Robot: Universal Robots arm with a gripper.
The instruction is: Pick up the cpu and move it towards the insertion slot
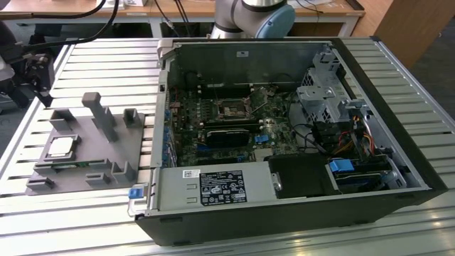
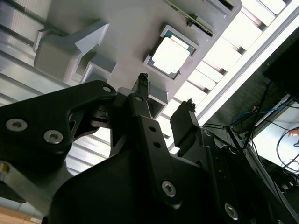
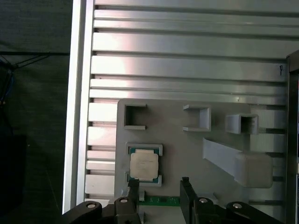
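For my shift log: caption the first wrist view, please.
Open gripper poised near the chip, which sits in its grey fixture.

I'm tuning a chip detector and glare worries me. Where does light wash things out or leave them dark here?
Second wrist view: the cpu top is blown out white, the table slats glare, and the open hand is a dark silhouette. First wrist view: the cpu is evenly lit, with bright bands on the slats. Exterior view: the computer case interior lies in shadow.

Grey fixture on slatted table, nine o'clock of open computer case in the exterior view. Green memory stick at fixture's seven o'clock. Power supply at case's seven o'clock.
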